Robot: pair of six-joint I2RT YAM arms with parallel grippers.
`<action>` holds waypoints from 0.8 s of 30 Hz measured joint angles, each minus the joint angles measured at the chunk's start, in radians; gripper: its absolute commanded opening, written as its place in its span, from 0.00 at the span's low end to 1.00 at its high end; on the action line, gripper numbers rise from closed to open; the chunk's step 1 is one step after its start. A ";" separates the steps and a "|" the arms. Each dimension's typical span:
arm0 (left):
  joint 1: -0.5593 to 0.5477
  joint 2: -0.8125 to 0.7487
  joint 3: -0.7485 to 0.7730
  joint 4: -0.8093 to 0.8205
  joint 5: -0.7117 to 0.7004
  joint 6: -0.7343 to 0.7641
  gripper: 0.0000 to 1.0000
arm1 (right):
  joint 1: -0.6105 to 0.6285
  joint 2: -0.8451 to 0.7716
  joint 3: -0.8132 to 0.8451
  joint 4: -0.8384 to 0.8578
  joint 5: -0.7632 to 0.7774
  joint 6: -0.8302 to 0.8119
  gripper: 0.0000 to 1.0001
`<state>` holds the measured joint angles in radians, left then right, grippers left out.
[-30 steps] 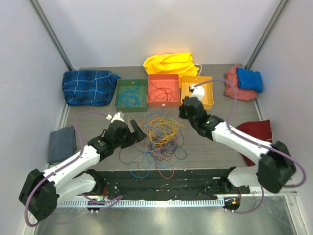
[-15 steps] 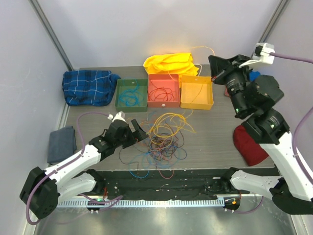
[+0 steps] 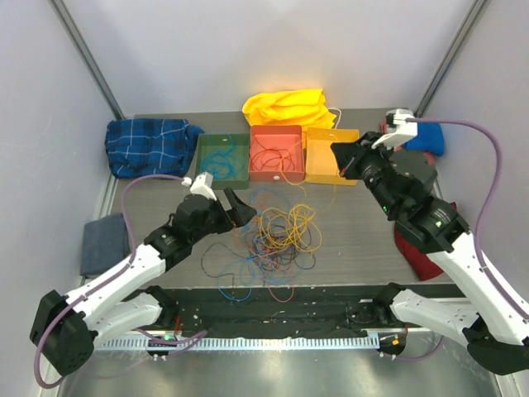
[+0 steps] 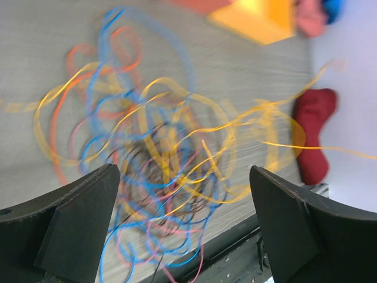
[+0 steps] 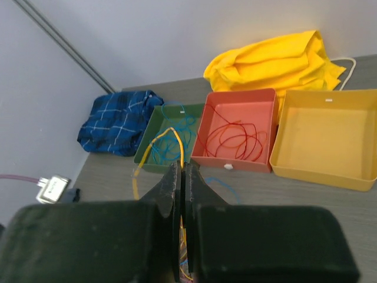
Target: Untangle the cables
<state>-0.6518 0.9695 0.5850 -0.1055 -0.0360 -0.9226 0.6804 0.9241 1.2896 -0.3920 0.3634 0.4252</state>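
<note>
Near edge: both arm bases sit along the front of the tabletop (image 3: 355, 223). Just beyond them, between the two arms, lie the cables (image 3: 277, 236), a loose tangle of yellow, orange, blue, red and purple strands spread flat on the tabletop, with single blue and red loops trailing toward the near edge. Left pincer (image 3: 235, 207) hovers at the far-left edge of the tangle, fingers spread wide apart and nothing between them. Its wrist view shows the tangle below the gap, blurred. Grey cloth (image 3: 103, 244) lies at the left side, dark red cloth (image 3: 413, 248) at the right, partly under the right arm. Right pincer (image 3: 343, 157) is raised above the tabletop in front of the yellow tray (image 3: 331, 155). Its fingers are pressed together on a yellow cable (image 5: 180, 150), which arcs up out of the fingertips and drops to the left. Next row: green tray (image 3: 221, 161) holding a blue cable, red tray (image 3: 275, 153) holding a red cable, and the yellow tray, set side by side and touching. Far back: blue plaid cloth (image 3: 149, 147) at the left, yellow cloth (image 3: 289, 106) behind the red tray, and blue cloth (image 3: 430, 141) in the far-right corner.
</note>
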 measured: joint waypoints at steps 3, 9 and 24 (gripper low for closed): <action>-0.038 -0.026 0.016 0.079 -0.007 0.069 0.98 | 0.000 0.014 -0.027 -0.018 -0.019 0.015 0.01; -0.131 0.101 0.108 0.205 0.015 0.146 0.97 | 0.000 -0.004 -0.022 -0.019 -0.048 0.023 0.01; -0.246 0.359 0.146 0.264 0.092 0.190 0.89 | 0.000 -0.016 0.060 -0.030 -0.077 0.021 0.01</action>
<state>-0.8978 1.3285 0.7315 0.1585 0.0559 -0.7322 0.6804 0.9077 1.3491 -0.4221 0.2859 0.4465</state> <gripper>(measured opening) 0.923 0.036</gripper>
